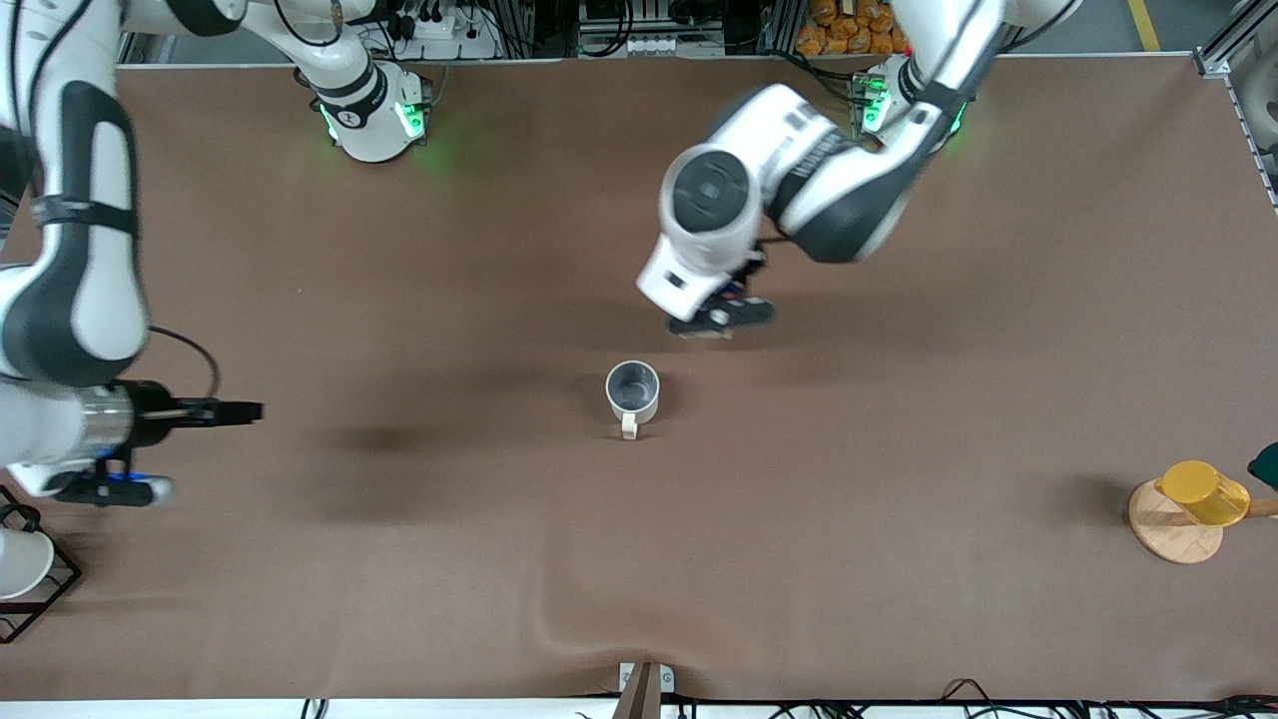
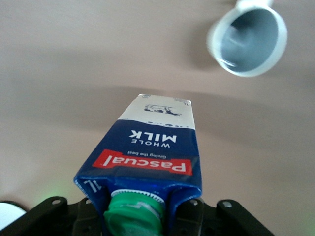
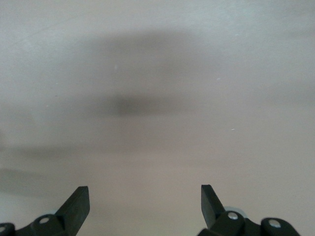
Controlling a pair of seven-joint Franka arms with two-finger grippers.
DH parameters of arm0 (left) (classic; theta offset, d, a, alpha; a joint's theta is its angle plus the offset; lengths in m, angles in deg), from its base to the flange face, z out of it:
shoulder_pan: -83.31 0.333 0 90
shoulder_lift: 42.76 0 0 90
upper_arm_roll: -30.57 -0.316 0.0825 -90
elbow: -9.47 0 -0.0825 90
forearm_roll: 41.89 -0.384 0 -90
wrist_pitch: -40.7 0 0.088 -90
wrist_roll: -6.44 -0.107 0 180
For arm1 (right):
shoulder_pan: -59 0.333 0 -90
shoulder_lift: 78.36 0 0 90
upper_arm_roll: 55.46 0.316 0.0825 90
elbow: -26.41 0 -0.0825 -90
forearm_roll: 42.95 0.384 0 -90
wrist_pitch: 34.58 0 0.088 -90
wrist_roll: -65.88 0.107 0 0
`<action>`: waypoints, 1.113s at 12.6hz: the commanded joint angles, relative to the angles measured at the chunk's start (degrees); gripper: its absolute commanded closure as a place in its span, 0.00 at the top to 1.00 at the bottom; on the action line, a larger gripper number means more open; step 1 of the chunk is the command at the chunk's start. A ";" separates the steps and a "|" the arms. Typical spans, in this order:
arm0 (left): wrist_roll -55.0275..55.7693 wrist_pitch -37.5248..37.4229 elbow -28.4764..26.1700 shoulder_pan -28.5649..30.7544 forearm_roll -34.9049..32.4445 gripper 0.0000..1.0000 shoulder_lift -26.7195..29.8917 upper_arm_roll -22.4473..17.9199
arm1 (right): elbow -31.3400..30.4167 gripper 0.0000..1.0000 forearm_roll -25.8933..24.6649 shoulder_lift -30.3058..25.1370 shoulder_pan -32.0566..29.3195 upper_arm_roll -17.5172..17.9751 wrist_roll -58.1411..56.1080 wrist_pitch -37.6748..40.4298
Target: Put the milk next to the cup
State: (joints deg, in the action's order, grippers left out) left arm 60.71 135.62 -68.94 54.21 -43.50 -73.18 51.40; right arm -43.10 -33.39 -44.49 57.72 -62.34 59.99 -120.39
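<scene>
Holding: left tool [image 2: 142, 216] clamps milk [image 2: 150, 157] by its capped top.
Milk axis: base toward surface [image 1: 899, 449], near cup [image 2: 247, 42].
Right tool [image 3: 145, 204]: spread wide, empty, moving.

A bright yellow plastic cup [image 1: 1202, 492] hangs on a wooden mug stand with a round pale base at the left arm's end of the brown tabletop [image 1: 899, 499]. At the right arm's end, a white cup [image 1: 20, 562] sits in a black wire rack [image 1: 50, 589].
</scene>
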 commanded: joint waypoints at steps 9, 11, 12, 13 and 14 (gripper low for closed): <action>6.55 10.29 5.11 -9.91 0.47 0.00 -9.39 -7.01 | -22.95 1.00 -3.58 -33.07 -2.00 2.13 3.39 1.52; 5.76 10.38 5.02 -10.45 0.47 0.00 -9.74 -8.08 | -24.25 1.00 -3.85 -34.31 -0.66 2.13 4.13 1.00; 5.24 10.38 5.02 -10.45 0.38 0.00 -10.01 -8.08 | -25.66 1.00 -3.85 -35.71 -0.22 2.22 4.13 0.21; 4.53 10.81 5.02 -10.45 0.38 0.00 -10.36 -8.08 | -26.63 1.00 -3.93 -36.76 1.43 2.13 4.48 0.03; 4.35 11.25 5.02 -10.45 0.38 0.00 -10.62 -8.08 | -26.64 1.00 -4.02 -36.86 1.62 2.05 4.66 -0.06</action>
State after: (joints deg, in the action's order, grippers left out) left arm 66.13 146.43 -65.44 44.63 -43.49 -82.52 44.30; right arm -66.56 -36.32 -78.54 58.29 -59.98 63.48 -119.09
